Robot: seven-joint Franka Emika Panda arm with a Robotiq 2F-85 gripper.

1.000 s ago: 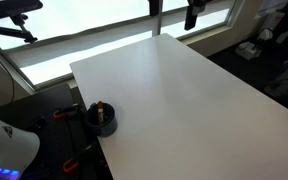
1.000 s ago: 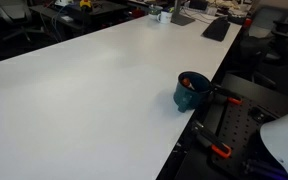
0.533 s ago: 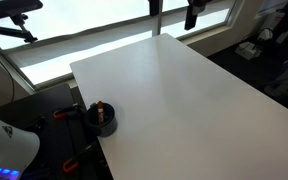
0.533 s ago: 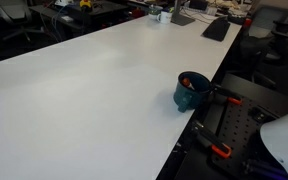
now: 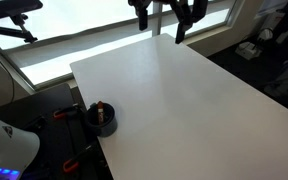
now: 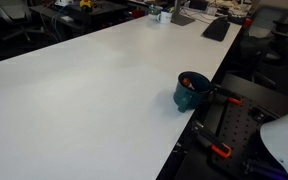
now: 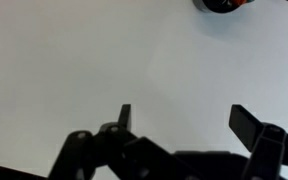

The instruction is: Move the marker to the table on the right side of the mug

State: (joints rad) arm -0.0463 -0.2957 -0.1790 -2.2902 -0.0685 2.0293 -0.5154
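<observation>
— The thin, stick-shaped marker [image 6: 188, 88], dark with a reddish-orange end: where does it sit?

— Let me begin with the biggest thing. The large white rectangular table [image 5: 184, 100] has a smooth matte top, plain across its face in both exterior views. Above its far edge, in front of a bright window, hangs the black, blocky gripper [image 5: 161, 24].

— Is it spread or pinched together?

— Spread. In the wrist view its two dark, flat-tipped fingers [image 7: 125, 116] stand wide apart, with only bare white tabletop between them. They grip nothing.

— And the mug?

— The small, squat, round mug [image 5: 104, 120] is dark blue-grey with a faintly glossy wall. It stands close to the table's edge, well apart from the gripper. The wrist view catches only a sliver of it at the upper border.

— So the marker is there?

— Yes, inside the mug. It leans against the inner wall, and its reddish-orange end shows at the rim. The mug's wall hides most of the dark shaft, so I cannot tell how steeply it tilts.
</observation>
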